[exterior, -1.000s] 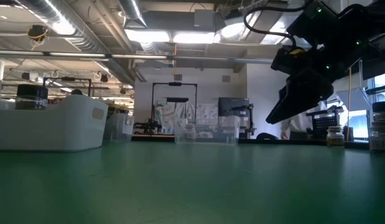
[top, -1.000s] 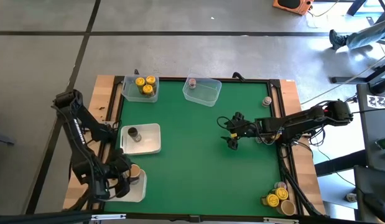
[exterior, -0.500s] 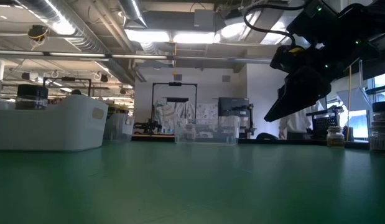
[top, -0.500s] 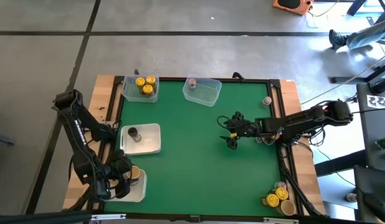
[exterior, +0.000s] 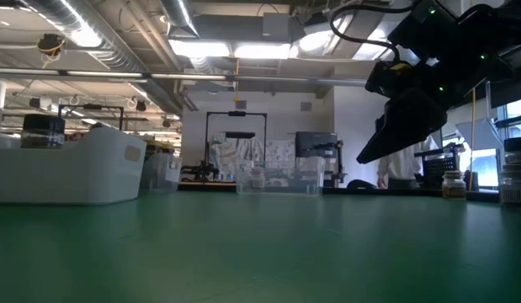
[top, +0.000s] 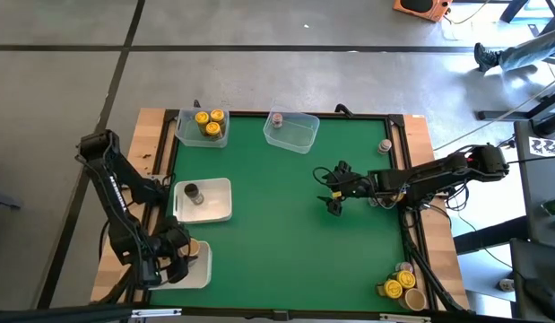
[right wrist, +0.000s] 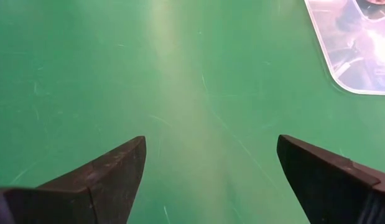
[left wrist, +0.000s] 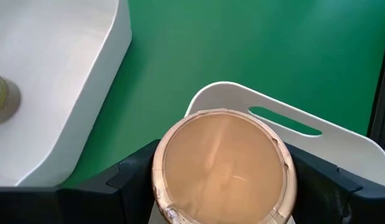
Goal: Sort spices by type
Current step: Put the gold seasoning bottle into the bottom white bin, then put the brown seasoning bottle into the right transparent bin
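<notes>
Left gripper (top: 176,261): we see its fingers flanking a tan-lidded spice jar (left wrist: 224,167) over the near white tray (top: 198,274); contact we cannot tell.
Right gripper (top: 333,189): fingers apart, empty, above the green mat (top: 286,233).
Other spices: yellow-lidded jars (top: 208,117) in the far clear tub (top: 203,139); more (top: 398,285) at the near right corner.

The high view looks straight down from well above, taking in the whole green worktop (top: 286,224) and the grey floor around it. The low view sits at the worktop's surface, facing level across it into the room. The left wrist view hangs close over a tan-lidded jar (left wrist: 223,165) at a white tray (left wrist: 341,149) (also seen from overhead). The right wrist view faces down at bare green, a clear tub (right wrist: 360,50) at its corner.
</notes>
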{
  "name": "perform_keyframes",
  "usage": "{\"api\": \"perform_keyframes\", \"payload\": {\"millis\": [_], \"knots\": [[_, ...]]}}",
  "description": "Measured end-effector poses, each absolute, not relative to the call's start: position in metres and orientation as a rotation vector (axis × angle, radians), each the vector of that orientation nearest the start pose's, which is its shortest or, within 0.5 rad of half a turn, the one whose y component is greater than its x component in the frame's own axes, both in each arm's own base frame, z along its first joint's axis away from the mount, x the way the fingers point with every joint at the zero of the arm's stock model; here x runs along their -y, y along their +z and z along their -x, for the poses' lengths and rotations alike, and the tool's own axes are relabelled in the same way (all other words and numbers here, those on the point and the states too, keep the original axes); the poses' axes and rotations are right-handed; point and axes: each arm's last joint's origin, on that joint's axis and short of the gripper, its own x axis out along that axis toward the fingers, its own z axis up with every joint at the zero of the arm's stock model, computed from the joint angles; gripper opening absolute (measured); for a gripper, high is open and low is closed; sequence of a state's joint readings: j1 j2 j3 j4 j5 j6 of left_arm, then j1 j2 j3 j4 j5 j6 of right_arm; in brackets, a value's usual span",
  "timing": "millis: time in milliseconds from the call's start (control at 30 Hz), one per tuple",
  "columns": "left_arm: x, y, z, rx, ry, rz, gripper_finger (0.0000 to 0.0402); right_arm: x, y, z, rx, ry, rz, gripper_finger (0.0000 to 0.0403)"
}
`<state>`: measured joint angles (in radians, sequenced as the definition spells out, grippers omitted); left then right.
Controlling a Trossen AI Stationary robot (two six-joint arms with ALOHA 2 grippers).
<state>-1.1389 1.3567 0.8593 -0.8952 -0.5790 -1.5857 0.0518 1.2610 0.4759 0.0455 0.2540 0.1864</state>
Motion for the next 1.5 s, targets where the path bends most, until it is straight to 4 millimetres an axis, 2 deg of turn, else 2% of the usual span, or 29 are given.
{"api": "perform_keyframes", "payload": {"millis": [633, 1000, 1300, 1500], "knots": [[0.197, 0.207, -0.109, -0.937, 0.307, 0.378, 0.0280, -0.004, 0.160, -0.227, -0.704, -0.259, -0.065, 0.0360], [0.196, 0.207, -0.108, -0.950, 0.289, 0.343, 0.0354, -0.004, 0.160, -0.226, -0.704, -0.259, -0.065, 0.0360], [0.187, 0.224, -0.105, -0.922, 0.244, 0.409, 0.0365, -0.005, 0.160, -0.226, -0.705, -0.256, -0.058, 0.0360], [0.175, 0.241, -0.112, -0.804, 0.242, 0.489, 0.0365, -0.004, 0.160, -0.227, -0.705, -0.256, -0.058, 0.0360]]}}
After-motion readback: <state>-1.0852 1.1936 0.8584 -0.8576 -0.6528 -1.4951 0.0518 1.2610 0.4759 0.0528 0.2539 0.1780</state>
